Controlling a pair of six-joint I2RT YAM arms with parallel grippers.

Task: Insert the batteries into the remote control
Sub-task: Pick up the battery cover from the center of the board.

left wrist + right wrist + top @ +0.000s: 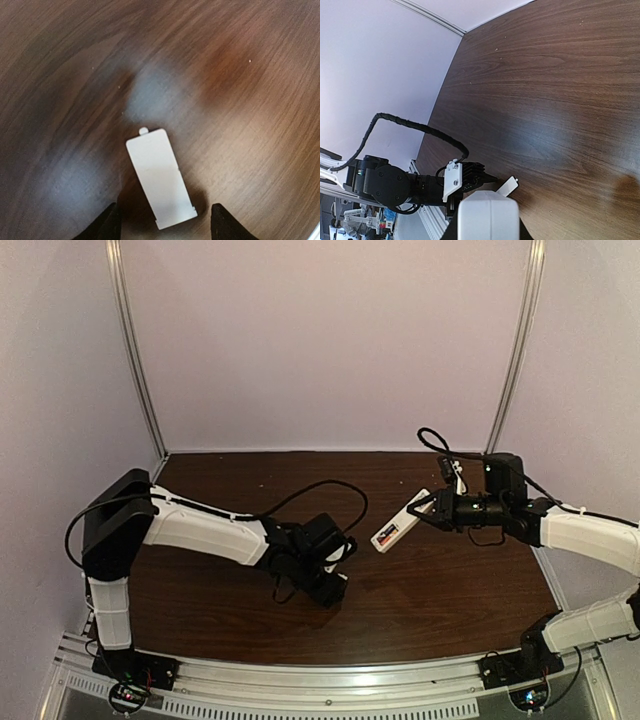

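A small flat white cover piece [161, 177] is lying flat on the dark brown wooden table [240, 100], a small tab showing at its far end. Plain pale walls [330, 340] are standing around the table.

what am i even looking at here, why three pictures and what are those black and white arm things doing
These are two robot arms bolted at the near edge of a dark brown wooden table. The wide picture comes from a fixed camera above and behind them. The other two come from small cameras on each arm's wrist.

The right gripper is closed on a slim white rectangular plastic remote control, holding it over the table; in its own wrist view the remote's white end fills the bottom edge.

The left gripper is low over the table with its jaws apart. Between its black fingertips lies a small flat white rectangular plastic cover piece, flat on the wood. I cannot make out loose batteries in any view.
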